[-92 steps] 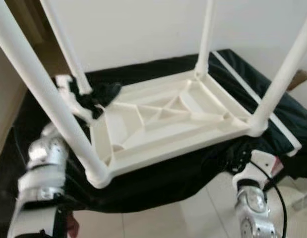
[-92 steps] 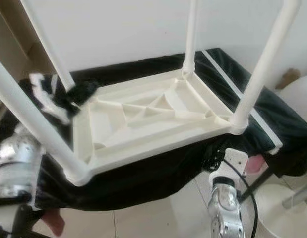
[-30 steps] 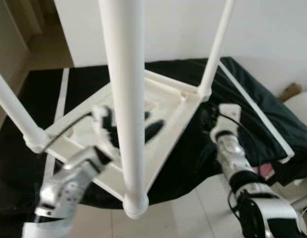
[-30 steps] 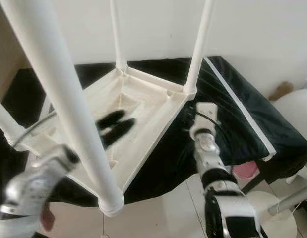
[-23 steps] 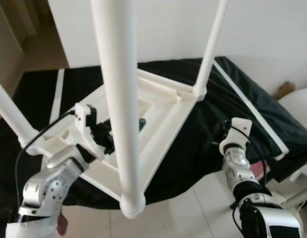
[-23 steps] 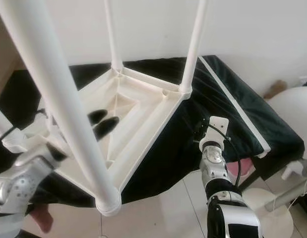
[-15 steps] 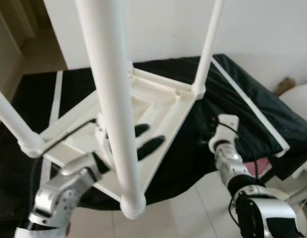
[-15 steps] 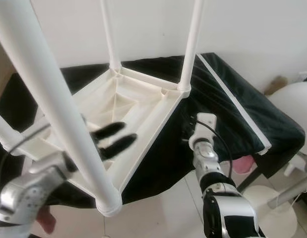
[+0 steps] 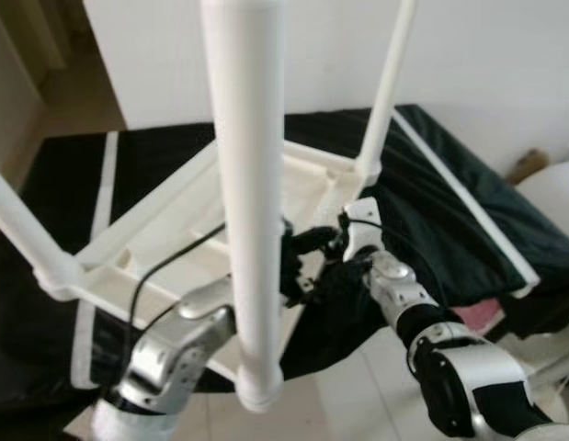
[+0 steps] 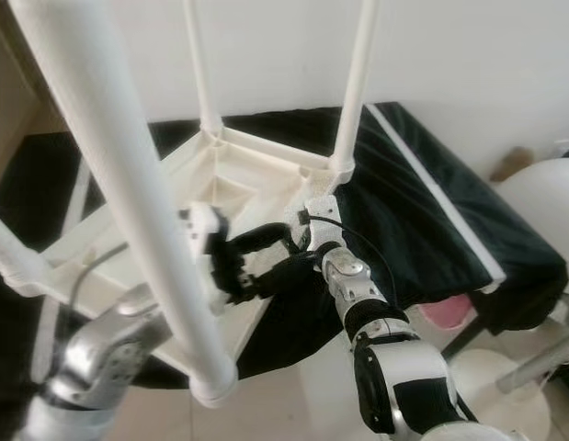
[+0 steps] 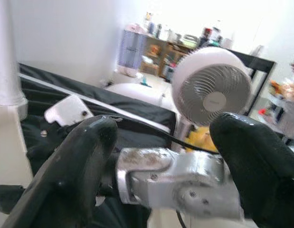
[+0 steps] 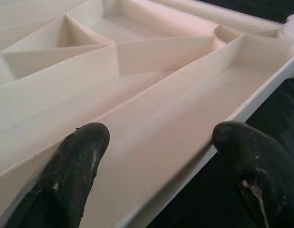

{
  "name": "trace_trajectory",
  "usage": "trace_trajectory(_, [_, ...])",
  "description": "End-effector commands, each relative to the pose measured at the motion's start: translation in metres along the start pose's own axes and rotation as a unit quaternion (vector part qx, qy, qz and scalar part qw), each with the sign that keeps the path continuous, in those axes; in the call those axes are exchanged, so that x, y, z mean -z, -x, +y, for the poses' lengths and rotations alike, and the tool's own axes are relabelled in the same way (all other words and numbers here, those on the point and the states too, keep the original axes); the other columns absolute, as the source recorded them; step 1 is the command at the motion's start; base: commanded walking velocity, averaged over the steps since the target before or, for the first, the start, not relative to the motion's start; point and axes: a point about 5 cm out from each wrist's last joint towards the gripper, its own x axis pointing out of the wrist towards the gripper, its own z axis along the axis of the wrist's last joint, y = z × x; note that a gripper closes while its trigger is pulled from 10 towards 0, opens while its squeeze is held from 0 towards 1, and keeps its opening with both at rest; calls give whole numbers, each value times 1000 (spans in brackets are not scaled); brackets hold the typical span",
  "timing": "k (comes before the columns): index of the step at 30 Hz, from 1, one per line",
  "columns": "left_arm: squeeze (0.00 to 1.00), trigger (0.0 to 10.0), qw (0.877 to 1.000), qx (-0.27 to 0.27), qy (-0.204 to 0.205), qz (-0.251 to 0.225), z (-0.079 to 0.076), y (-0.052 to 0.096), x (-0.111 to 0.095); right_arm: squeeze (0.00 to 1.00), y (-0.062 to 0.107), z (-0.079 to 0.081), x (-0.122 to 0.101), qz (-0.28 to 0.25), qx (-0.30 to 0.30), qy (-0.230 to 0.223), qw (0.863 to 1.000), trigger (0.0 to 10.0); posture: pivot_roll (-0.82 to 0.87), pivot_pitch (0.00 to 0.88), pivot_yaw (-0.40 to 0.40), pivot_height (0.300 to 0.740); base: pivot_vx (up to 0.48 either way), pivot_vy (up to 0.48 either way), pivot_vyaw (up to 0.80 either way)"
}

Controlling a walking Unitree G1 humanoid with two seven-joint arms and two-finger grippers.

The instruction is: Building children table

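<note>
A white children's table (image 10: 266,152) lies upside down on a black cloth, its four legs pointing up. The nearest leg (image 10: 128,202) crosses the front of the view. My left gripper (image 10: 236,274) is open well above the ribbed underside, pointing sideways. In its wrist view the fingers (image 11: 85,156) frame my right arm's silver wrist (image 11: 175,178). My right gripper (image 10: 266,253) reaches in over the right-hand rim, facing the left one. It is open, with the fingers (image 12: 80,156) spread above the table's rim (image 12: 194,156) and nothing held.
The black cloth (image 10: 422,220) covers a low platform with a white stripe (image 10: 431,193) along its right side. A round white object (image 10: 551,197) stands at the right, and a white fan (image 11: 211,85) beyond. Pale tiled floor (image 10: 293,395) lies in front, a white wall behind.
My right gripper has swung in from beside the platform, over the table's rim. My left gripper has moved right to meet it, and the two now sit close together.
</note>
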Motion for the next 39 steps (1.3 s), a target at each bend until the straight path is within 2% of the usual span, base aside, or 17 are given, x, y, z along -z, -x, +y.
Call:
trace_trajectory(1, [0,10000,999,-39,-17,5,7,1,0,0,1,-10,-3,-13,24,-8,1000,10000,48,0,-7,740,0,0,0])
trace_trajectory(3, [0,10000,996,-79,-34,24,27,16,2,0,7,-22,-2,-34,52,-28,998,10000,50,0,-5,740,0,0,0])
trace_trajectory(4, [0,10000,996,-79,-34,24,27,16,2,0,7,-22,-2,-34,52,-28,998,10000,50,0,-5,740,0,0,0])
trace_trajectory(7, [0,10000,991,-102,-68,56,45,40,2,0,18,-36,4,-49,72,-27,996,10000,41,0,-2,740,0,0,0])
trace_trajectory(8, [0,10000,991,-102,-68,56,45,40,2,0,18,-36,4,-49,72,-27,996,10000,41,0,-2,740,0,0,0])
trace_trajectory(10, [0,10000,986,-96,-103,92,60,71,-3,0,34,-50,12,-58,84,-24,994,10000,25,0,5,740,0,0,0])
trace_trajectory(11, [0,10000,986,-96,-103,92,60,71,-3,0,34,-50,12,-58,84,-24,994,10000,25,0,5,740,0,0,0])
trace_trajectory(12, [0,10000,981,-68,-130,123,65,92,-10,0,48,-60,18,-63,89,-16,994,10000,16,0,11,740,0,0,0])
trace_trajectory(14, [0,10000,980,-51,-123,146,68,105,-15,0,58,-67,22,-65,90,-12,994,10000,8,0,15,740,0,0,0])
trace_trajectory(17, [0,10000,979,-46,-127,152,69,108,-16,0,61,-69,22,-65,89,-12,994,10000,8,0,15,740,0,0,0])
trace_trajectory(19, [0,10000,973,-20,-131,191,70,117,-16,0,68,-72,21,-69,80,-4,994,10000,1,0,22,740,0,0,0])
trace_trajectory(22, [0,10000,970,-11,-133,205,71,120,-15,0,70,-73,21,-70,77,-1,995,10000,0,0,24,740,0,0,0])
trace_trajectory(24, [0,10000,955,-3,-147,256,79,126,-9,0,73,-74,17,-75,70,3,995,10000,-2,0,25,740,0,0,0])
trace_trajectory(26, [0,10000,955,-3,-147,256,79,126,-9,0,73,-74,17,-75,70,3,995,10000,-2,0,25,740,0,0,0])
trace_trajectory(29, [0,10000,922,6,-196,335,95,130,4,0,75,-71,8,-84,61,4,995,10000,-12,0,30,740,0,0,0])
trace_trajectory(30, [0,10000,918,11,-199,344,96,131,6,0,75,-70,7,-85,60,4,995,10000,-12,0,30,740,0,0,0])
trace_trajectory(39, [0,10000,903,43,-194,380,95,137,16,0,79,-70,5,-85,55,6,995,10000,-18,0,32,740,0,0,0])
